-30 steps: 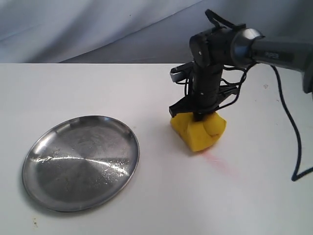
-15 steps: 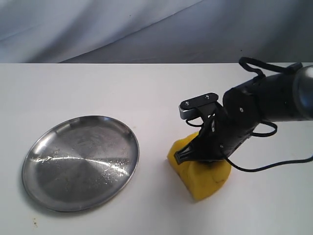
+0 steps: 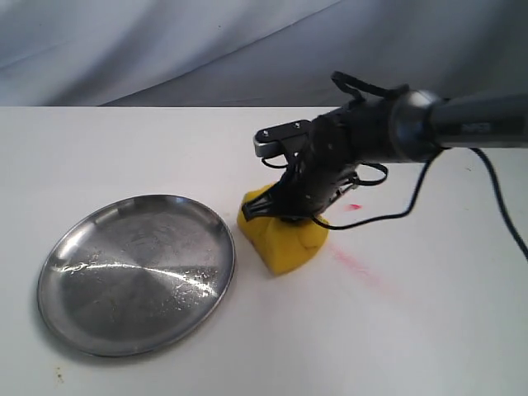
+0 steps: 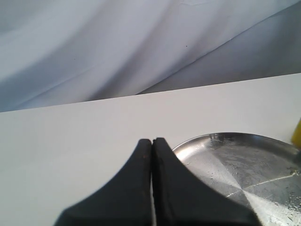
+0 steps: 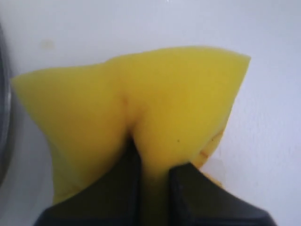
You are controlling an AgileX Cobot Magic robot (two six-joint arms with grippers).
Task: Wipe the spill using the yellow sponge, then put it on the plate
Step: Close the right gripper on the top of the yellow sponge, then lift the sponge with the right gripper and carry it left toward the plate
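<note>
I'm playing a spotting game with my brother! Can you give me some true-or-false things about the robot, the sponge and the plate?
1. The right gripper is pinching the yellow sponge. True.
2. The yellow sponge lies on the plate. False: it sits beside the plate, not on it.
3. The left gripper is wide open. False: its jaws are shut together, with nothing between them.
4. A faint pink streak marks the table near the sponge. True.
</note>
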